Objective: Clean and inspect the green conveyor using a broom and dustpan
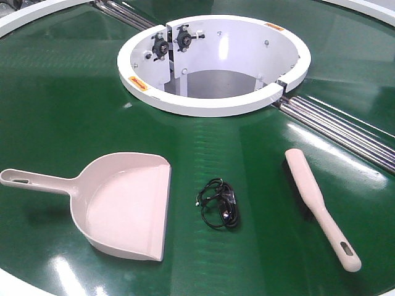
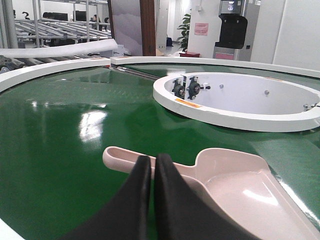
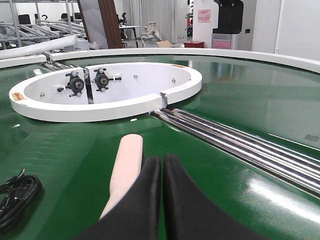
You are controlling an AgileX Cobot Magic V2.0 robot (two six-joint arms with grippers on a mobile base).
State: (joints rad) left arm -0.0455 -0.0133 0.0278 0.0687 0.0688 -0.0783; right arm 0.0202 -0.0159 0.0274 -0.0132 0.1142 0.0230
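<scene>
The green conveyor (image 1: 62, 111) fills the front view. On it lies the beige-pink dustpan (image 1: 123, 206), its handle pointing left and its flat edge to the right. The beige broom (image 1: 321, 206) rests at the right, handle end nearest the front edge. Neither gripper shows in the front view. In the left wrist view my left gripper (image 2: 152, 159) is shut and empty, held level short of the dustpan (image 2: 240, 185). In the right wrist view my right gripper (image 3: 161, 159) is shut on nothing, just right of the broom (image 3: 125, 167).
A coiled black cable (image 1: 219, 203) lies between dustpan and broom. The white ring-shaped hub (image 1: 216, 65) stands behind them. Steel rollers (image 1: 345, 132) run diagonally at the right. The conveyor's white rim (image 2: 50, 67) curves along the far edge.
</scene>
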